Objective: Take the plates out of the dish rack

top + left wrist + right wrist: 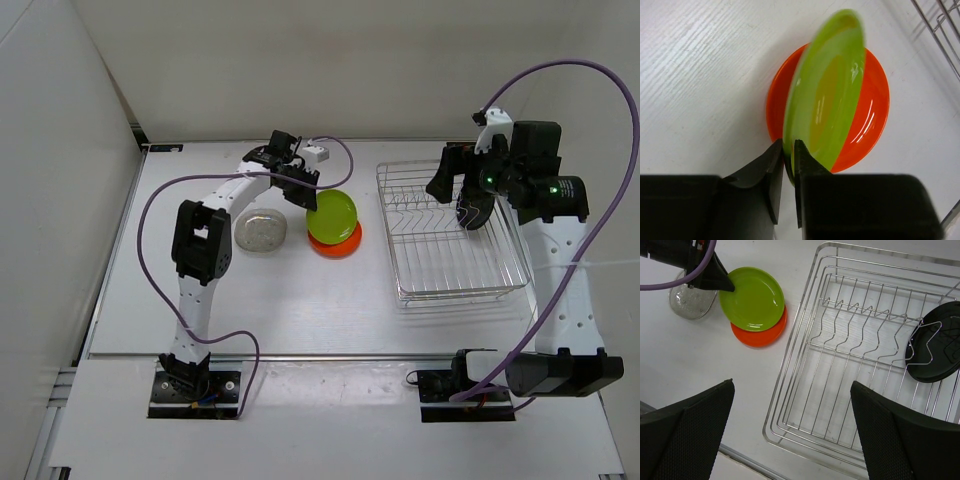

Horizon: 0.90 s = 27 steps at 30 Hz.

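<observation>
My left gripper (303, 193) (787, 150) is shut on the rim of the lime green plate (332, 216) (825, 95). It holds the plate tilted just over the orange plate (338, 245) (870, 115), which lies flat on the table. The clear plate (262, 231) lies left of them. The black plate (476, 211) (935, 350) leans in the back right of the dish rack (400, 290) (785, 358). My right gripper (455, 195) (792, 385) is open and empty above the rack, close to the black plate.
The green (752, 297), orange (760, 335) and clear (690, 302) plates also show in the right wrist view, left of the rack. A rack corner (940, 25) is near the stack. White walls stand at the left and back.
</observation>
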Each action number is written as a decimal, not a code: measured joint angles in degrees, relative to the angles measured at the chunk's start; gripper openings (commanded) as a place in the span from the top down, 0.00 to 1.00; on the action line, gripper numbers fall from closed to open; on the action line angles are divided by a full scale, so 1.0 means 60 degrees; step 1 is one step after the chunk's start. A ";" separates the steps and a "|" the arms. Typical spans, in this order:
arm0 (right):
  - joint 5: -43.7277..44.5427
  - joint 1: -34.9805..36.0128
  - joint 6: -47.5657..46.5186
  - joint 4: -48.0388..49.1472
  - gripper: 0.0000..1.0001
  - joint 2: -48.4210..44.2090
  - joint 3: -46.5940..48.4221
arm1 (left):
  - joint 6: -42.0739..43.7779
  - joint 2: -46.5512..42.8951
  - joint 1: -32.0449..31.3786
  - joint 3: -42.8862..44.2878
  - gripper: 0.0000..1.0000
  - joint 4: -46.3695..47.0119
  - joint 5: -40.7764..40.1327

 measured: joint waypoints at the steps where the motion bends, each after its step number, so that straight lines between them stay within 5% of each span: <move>1: 0.0000 0.0000 0.0000 -0.0004 0.00 -0.0015 -0.0025 | 0.0007 0.0011 -0.0036 0.0000 0.74 -0.0018 0.0000; 6: 0.0000 0.0000 0.0000 -0.0007 0.00 -0.0066 -0.0131 | 0.0015 0.0011 -0.0215 0.0000 0.72 -0.0044 -0.0011; 19: 0.0000 0.0000 0.0000 0.0007 0.00 -0.0375 -0.0302 | 0.0153 -0.0004 -0.0452 -0.0597 0.27 0.0007 -0.0663; 27: 0.0517 0.0000 -0.0113 0.0011 0.00 -0.0503 -0.0474 | 0.0164 -0.0233 -0.0452 -0.0903 0.18 0.0098 -0.1239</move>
